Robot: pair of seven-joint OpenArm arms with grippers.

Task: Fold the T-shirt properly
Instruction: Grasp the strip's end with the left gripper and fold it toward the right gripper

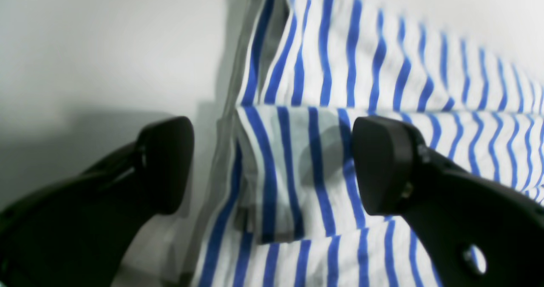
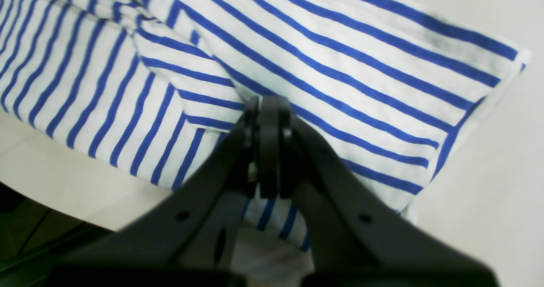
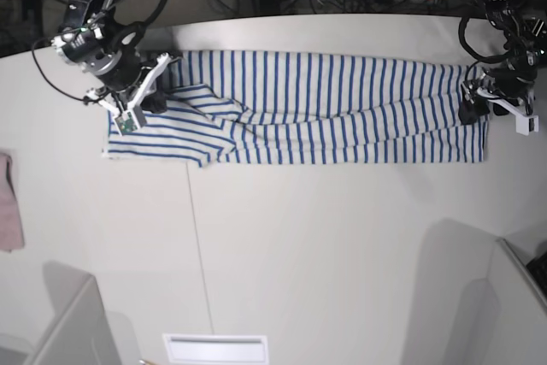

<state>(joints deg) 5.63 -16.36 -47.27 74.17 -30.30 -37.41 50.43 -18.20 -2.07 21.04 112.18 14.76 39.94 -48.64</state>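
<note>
White table (image 3: pixel 325 245), matte, broad. The T-shirt (image 3: pixel 342 108) lies along its far side as a long narrow band, sides apparently already folded in; one sleeve flap sits askew near the right hand's end. Soft knit, thin blue stripes on white, a few ripples mid-band.

Right hand (image 2: pixel 268 108): black fingers pressed together, and whether cloth is pinched between them I cannot tell.

Left hand (image 1: pixel 272 163): fingers spread wide over the hem corner, gripping nothing.

Judged step: between folds. Next likely needs both ends gripped and one end carried over the other.

Pink cloth (image 3: pixel 8 211) at the table edge, untouched.
</note>
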